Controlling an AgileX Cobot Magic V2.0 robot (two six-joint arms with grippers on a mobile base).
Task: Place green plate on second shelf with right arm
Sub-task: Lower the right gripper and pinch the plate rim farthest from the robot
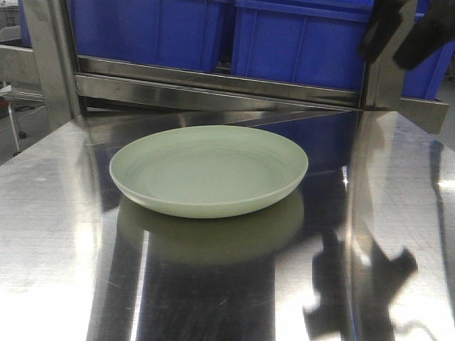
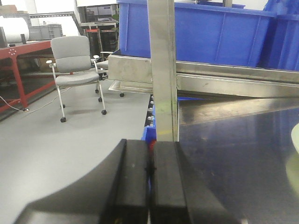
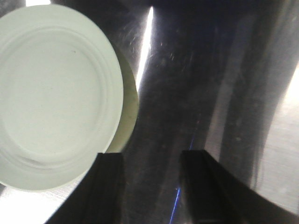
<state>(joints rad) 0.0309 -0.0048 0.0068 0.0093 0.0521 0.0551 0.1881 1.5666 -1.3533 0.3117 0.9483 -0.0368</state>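
Observation:
The pale green plate [image 1: 210, 170] lies flat on the shiny steel shelf surface [image 1: 57, 227], near its middle. My right gripper [image 1: 404, 32] hangs above and behind the plate's right side, dark against the bins. In the right wrist view it looks down on the steel, open [image 3: 152, 156], with nothing between its fingers. The plate [image 3: 56, 93] lies to the left, just beyond the left fingertip. The left gripper [image 2: 150, 144] is shut with nothing in it, off the shelf's left edge. A sliver of the plate's rim [image 2: 296, 140] shows at the right border.
Blue plastic bins [image 1: 298, 42] stand on the level behind, above a steel rail [image 1: 213, 82]. A steel upright post [image 2: 162, 70] rises just ahead of the left gripper. A grey office chair [image 2: 72, 65] and a red table [image 2: 18, 51] stand on the floor to the left.

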